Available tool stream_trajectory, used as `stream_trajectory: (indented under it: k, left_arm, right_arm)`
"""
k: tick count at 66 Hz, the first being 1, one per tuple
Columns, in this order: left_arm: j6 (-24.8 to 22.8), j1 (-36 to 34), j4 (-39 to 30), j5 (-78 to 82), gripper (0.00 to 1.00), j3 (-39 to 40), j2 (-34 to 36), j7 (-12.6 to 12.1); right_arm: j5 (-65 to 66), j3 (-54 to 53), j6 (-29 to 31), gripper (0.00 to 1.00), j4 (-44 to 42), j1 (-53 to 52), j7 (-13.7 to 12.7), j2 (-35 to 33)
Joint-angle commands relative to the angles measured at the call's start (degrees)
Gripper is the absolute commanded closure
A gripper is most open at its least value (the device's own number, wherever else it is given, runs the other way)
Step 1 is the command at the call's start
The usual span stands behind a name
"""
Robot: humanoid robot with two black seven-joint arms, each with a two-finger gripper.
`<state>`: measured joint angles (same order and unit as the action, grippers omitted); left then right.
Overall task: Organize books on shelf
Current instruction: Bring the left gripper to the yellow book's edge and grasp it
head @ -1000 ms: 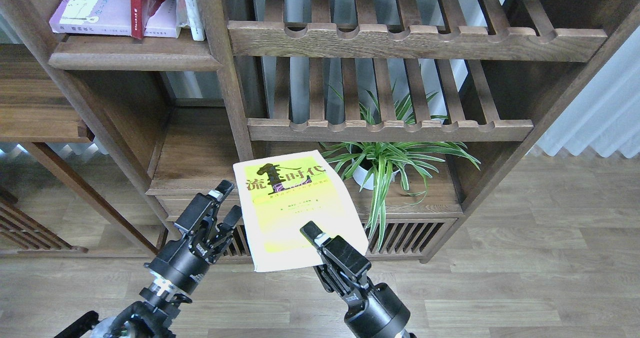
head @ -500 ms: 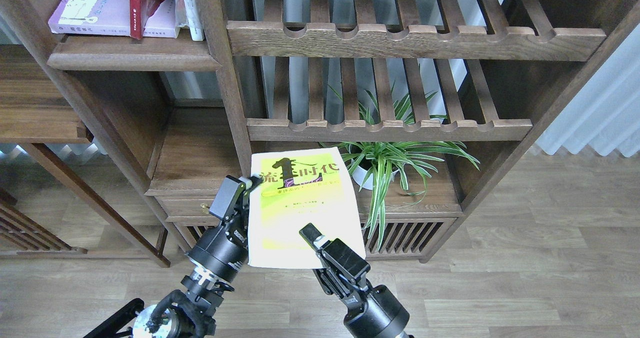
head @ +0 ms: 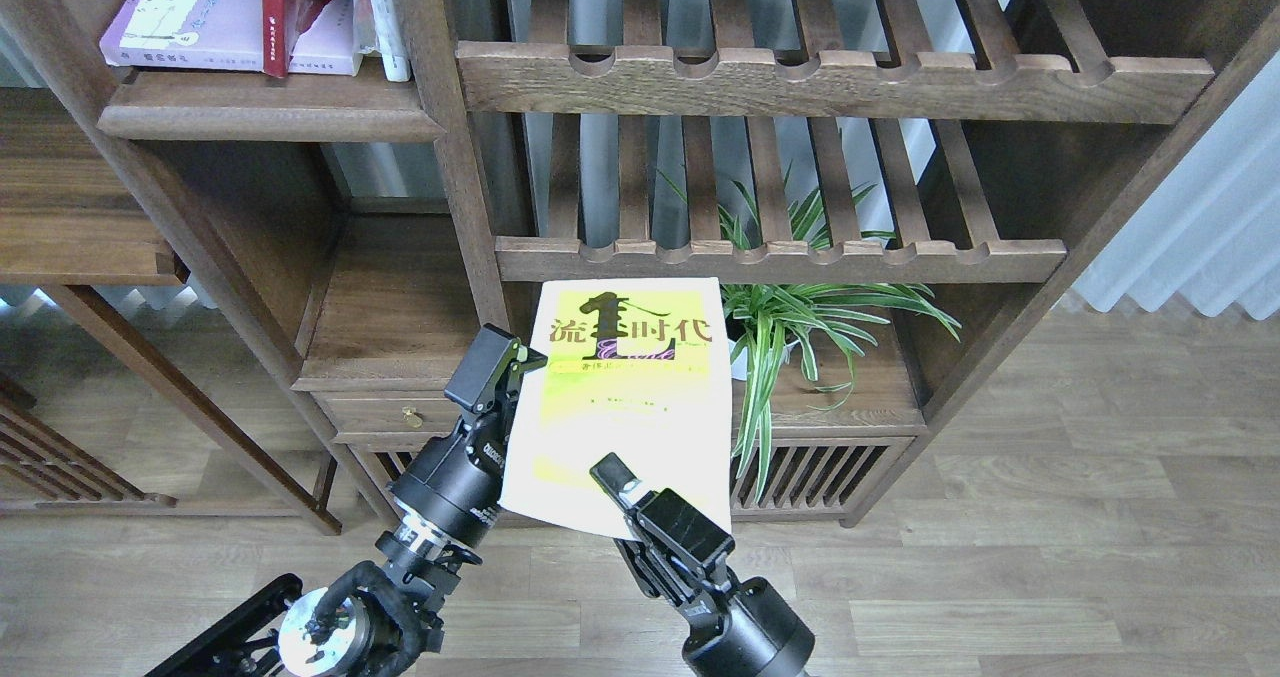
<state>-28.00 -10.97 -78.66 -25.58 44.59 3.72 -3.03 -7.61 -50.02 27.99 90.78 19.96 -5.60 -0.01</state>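
My right gripper was clamped on the near bottom edge of the yellow-green book, holding it in mid-air in front of the bookcase. My left gripper sat at its left edge; contact likely, but I couldn't tell whether it was closed. Judged it light, thin and floppy, with a slick cover, so better gripped at the spine edge. White border, black characters. The lavender book and red book were on the shelf up left.

Bright, even daylight, sharp focus throughout; yellow-green book cover overexposed with washed-out glare, bookcase recesses in soft shadow, mild wide-angle bending of uprights toward frame edges.
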Motion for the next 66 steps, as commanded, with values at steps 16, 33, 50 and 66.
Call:
stream_trajectory:
  k: [16, 33, 50, 66]
  left_arm:
    - [0.0, 1.2, -0.1, 0.2, 0.0, 3.0, 1.7, -0.1]
    - [0.0, 1.6, -0.2, 0.1, 0.0, 4.2, 5.1, 0.3]
    - [0.0, 1.5, -0.4, 0.0, 0.0, 3.5, 4.8, 0.3]
    - [0.0, 2.1, -0.4, 0.0, 0.0, 3.2, 4.9, 0.3]
  right_arm:
    - [0.0, -0.5, 0.0, 0.9, 0.0, 0.1, -0.2, 0.0]
    - [0.0, -0.4, 0.0, 0.9, 0.0, 0.1, -0.3, 0.0]
    - [0.1, -0.1, 0.0, 0.9, 0.0, 0.2, -0.8, 0.0]
    - [-0.2, -4.4, 0.0, 0.93, -3.1, -4.6, -5.2, -3.6]
